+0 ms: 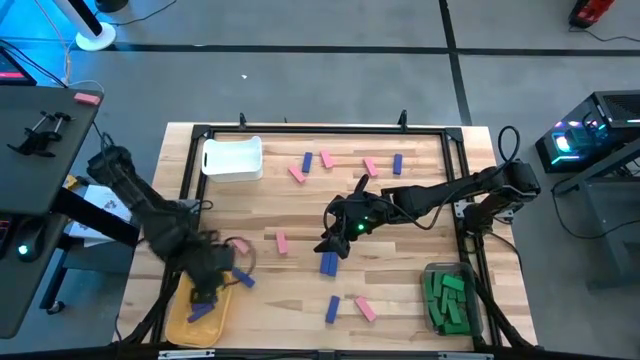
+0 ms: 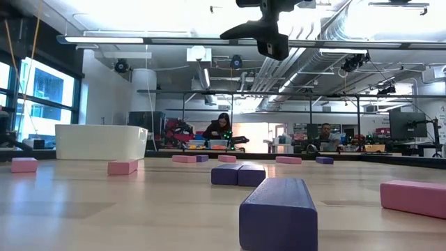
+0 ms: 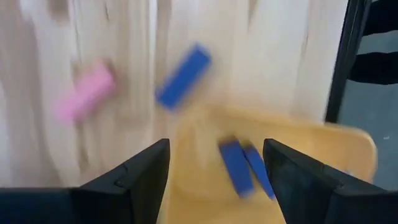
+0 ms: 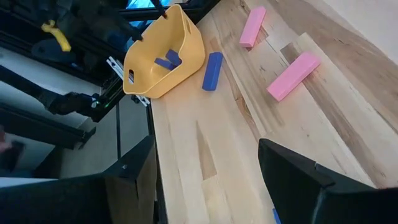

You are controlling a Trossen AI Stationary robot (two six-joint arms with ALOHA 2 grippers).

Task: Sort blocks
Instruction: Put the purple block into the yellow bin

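Blue and pink blocks lie flat on the wooden table. My left gripper (image 1: 210, 285) (image 3: 214, 180) is open and hovers over the yellow bin (image 1: 180, 322), where two blue blocks (image 3: 236, 168) lie. One blue block (image 1: 245, 280) rests on the table beside that bin. My right gripper (image 1: 335, 245) (image 4: 205, 186) is open near mid-table, just on the far side of a blue block (image 1: 328, 263), and holds nothing. A pink block (image 1: 282, 241) lies to its left. Green blocks (image 1: 447, 297) fill the clear bin.
A white bin (image 1: 232, 158) stands at the far left. Several pink and blue blocks (image 1: 327, 158) are strewn along the far side. A blue block (image 1: 332, 308) and a pink one (image 1: 365, 308) lie near the front edge. A black frame (image 1: 300, 130) rims the table.
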